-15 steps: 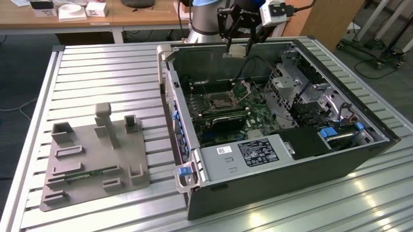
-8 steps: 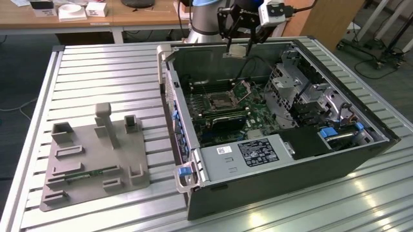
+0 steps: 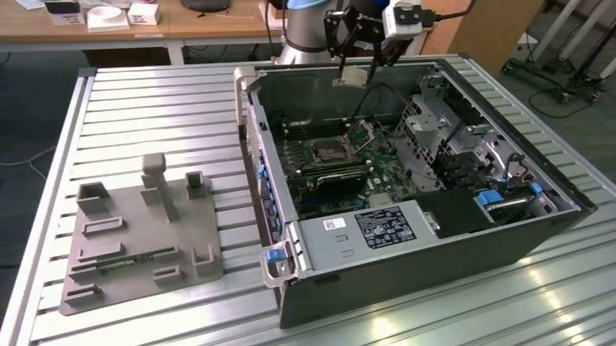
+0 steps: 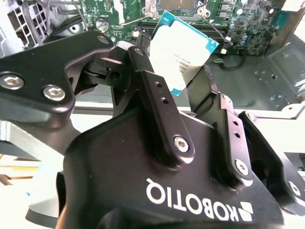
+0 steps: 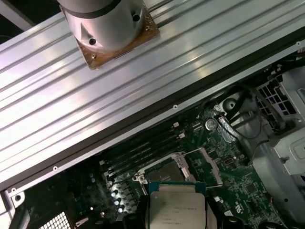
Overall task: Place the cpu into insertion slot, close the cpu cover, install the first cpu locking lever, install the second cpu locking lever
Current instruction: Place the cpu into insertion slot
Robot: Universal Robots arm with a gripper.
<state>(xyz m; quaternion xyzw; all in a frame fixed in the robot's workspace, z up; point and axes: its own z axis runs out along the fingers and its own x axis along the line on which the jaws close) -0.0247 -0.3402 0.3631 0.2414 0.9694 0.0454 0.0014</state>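
The first step is in hand: the cpu [image 3: 351, 78] is carried in the jaws, which are clamped on two opposite edges of it; it is held in the air above the far wall of the open computer case [image 3: 414, 281], well clear of the motherboard and not yet over the insertion slot [image 3: 322, 153]. The cpu cover [image 3: 364, 132] appears to be swung up beside the slot, so the slot is judged to be ready to receive the chip; neither lever is judged to be installed. The placing is judged to call for the chip to be brought squarely over the slot, kept level and matched to the slot's outline, since a tilted or turned chip could foul the contacts; this cannot be checked from here.

In the second wrist view the cpu [image 4: 183, 47] is seen as a flat square with a dull silver-grey top, faint print on it and a thin teal-green border; in the first wrist view the cpu [image 5: 177, 207] is seen just short of the slot [image 5: 164, 171]. The case is stood on a ribbed metal desk [image 3: 144, 94].
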